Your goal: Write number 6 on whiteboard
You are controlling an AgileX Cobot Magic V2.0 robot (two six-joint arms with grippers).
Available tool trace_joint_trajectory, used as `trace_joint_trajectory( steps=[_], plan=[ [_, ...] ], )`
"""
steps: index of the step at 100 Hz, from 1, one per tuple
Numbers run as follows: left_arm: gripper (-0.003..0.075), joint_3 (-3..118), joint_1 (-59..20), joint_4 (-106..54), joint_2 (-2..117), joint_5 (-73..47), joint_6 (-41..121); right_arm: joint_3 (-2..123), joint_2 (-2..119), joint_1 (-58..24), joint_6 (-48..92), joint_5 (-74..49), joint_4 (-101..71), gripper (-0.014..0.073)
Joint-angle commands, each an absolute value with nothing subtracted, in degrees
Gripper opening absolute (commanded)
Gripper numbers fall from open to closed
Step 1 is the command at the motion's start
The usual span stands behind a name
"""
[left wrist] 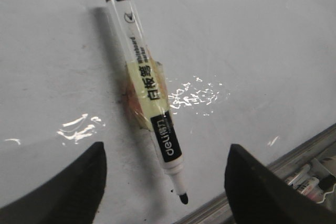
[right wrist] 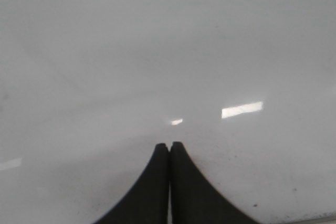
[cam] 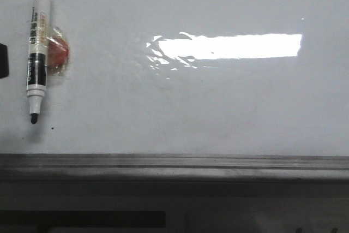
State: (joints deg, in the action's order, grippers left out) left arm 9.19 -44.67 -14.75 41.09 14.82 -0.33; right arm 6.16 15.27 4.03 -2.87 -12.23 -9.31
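The whiteboard (cam: 218, 102) is glossy white-grey with a bright glare patch and a grey ledge (cam: 174, 163) along its lower edge. No number 6 shows on it; only a tiny black speck (cam: 52, 129) lies near the marker tip. A white and black marker (cam: 37, 47) hangs tip down at the board's left on a yellowish-red holder (cam: 58, 52). In the left wrist view the marker (left wrist: 147, 93) lies ahead of my open left gripper (left wrist: 165, 156), whose fingers (left wrist: 73, 184) stand wide on either side of its tip. My right gripper (right wrist: 169, 145) is shut and empty over bare board.
A dark object (cam: 4, 61) sits at the board's far left edge. More markers (left wrist: 310, 179) lie in the tray below the ledge. A dark strip (cam: 82, 219) runs under the ledge at the front left.
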Motion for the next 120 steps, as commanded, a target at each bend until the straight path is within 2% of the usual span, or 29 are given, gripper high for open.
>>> trace_joint_trajectory(
  steps=[1, 54, 61, 68, 85, 100, 120],
  plan=[
    [0.0456, 11.74, -46.34, -15.61, 44.29, 21.29, -0.81, 8.3, 16.24, 4.46, -2.72, -7.51, -9.53, -0.0071],
    [0.0446, 17.3, -47.5, -22.1, 59.63, 24.02, -0.81, 8.3, 16.24, 4.46, -2.72, -7.51, -9.53, -0.0071],
    [0.0401, 17.3, -47.41, -24.55, 60.58, 24.02, -0.39, 8.3, 16.24, 4.46, -2.72, -7.51, -9.53, -0.0071],
    [0.031, 17.3, -46.93, -25.91, 61.17, 24.02, -0.39, 8.3, 16.24, 4.46, -2.72, -7.51, -9.53, -0.0071],
    [-0.0022, 17.3, -45.75, -26.14, 61.62, 24.02, -0.39, 8.3, 16.24, 4.46, -2.72, -7.62, -9.53, -0.0071],
    [-0.0019, 17.3, -45.75, -26.14, 61.62, 24.02, -0.39, 9.55, 16.24, 2.8, -2.61, -9.66, -9.27, -0.0071],
    [-0.0019, 17.3, -46.0, -22.19, 58.8, 18.95, -0.39, 13.38, 18.37, -7.83, 2.64, -16.61, -8.5, -0.0071]
  ],
)
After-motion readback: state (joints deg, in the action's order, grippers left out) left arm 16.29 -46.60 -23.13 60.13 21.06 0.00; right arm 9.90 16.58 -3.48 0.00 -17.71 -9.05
